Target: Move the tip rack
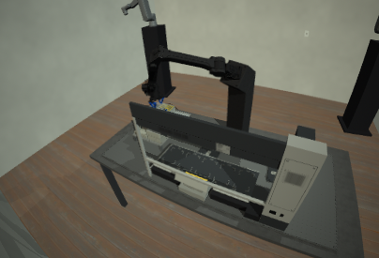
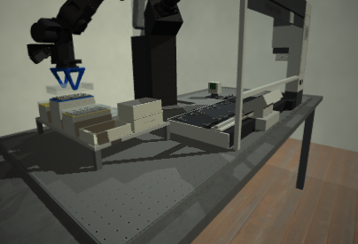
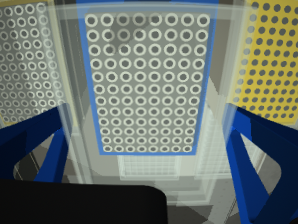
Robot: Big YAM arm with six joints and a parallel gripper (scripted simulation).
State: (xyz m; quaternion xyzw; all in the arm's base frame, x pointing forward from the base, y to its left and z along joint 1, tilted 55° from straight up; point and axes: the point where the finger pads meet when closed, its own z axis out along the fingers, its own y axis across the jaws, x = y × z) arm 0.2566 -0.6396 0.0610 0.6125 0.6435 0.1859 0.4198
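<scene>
Top view: black arm point(image 1: 188, 58) reaching behind the dark gantry, its load hidden there.

Exterior view: blue fingers point(image 2: 67, 77) clamped on a clear plastic cover point(image 2: 71, 86), lifted just above the blue-framed tip rack point(image 2: 72, 99) on the grey shelf point(image 2: 133, 131), probably to bare it.

Wrist view: tips filling visible wells through cover; 2 yellow racks point(image 3: 269, 50) flanking.

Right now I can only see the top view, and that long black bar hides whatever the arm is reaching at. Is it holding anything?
Observer: Yes. In the exterior view the gripper is shut on a clear cover, held above a blue tip rack and not touching it.
Operator: Is that rack full?
Observer: The wrist view shows pale rings in every hole of it that is visible.
Operator: Any neighbours?
Observer: A yellow rack on each side: the right one shows dark holes, the left one pale rings.
</scene>
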